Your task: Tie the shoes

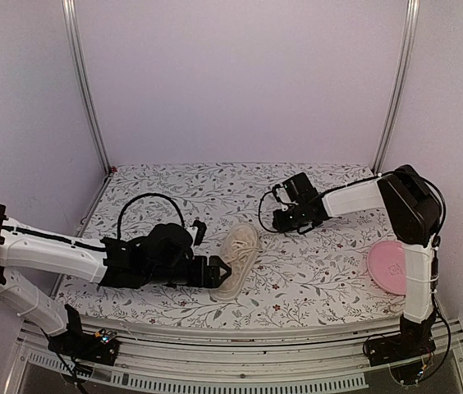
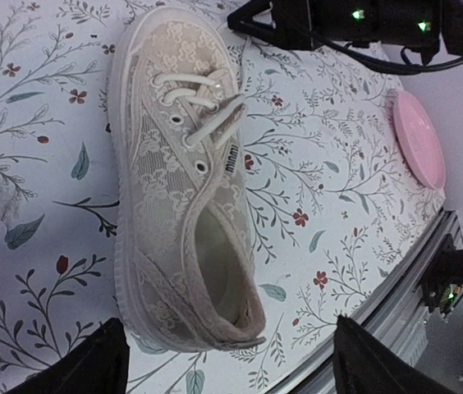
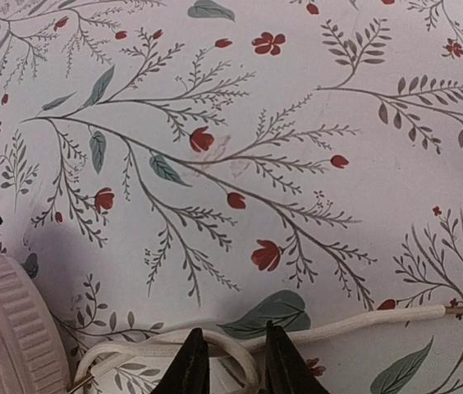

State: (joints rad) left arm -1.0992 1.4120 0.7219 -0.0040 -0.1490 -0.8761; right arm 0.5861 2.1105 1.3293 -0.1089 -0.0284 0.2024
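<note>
Left gripper [image 2: 227, 345] spread wide at sneaker [image 2: 182, 189] heel | right gripper [image 3: 236, 365] nearly together astride lace [image 3: 355, 322], clamping cannot be told | no knot formed, tying entirely pending

Both arms are smooth white link shells set between black joint housings. The left arm [image 1: 47, 249] ends in a bulky black wrist and the black left gripper [image 1: 220, 271], whose fingers [image 2: 84, 365] are matt black wedges. A thin black cable [image 1: 145, 199] loops off that wrist. The right arm [image 1: 416, 246] has a large rounded black elbow [image 1: 412, 201] and a black right gripper [image 1: 279, 220] with slim, dark, pointed fingertips [image 3: 190, 365]. Its wrist carries small green lights [image 2: 357, 14]. The bases [image 1: 84, 345] are black, with tiny lit LEDs.
</note>
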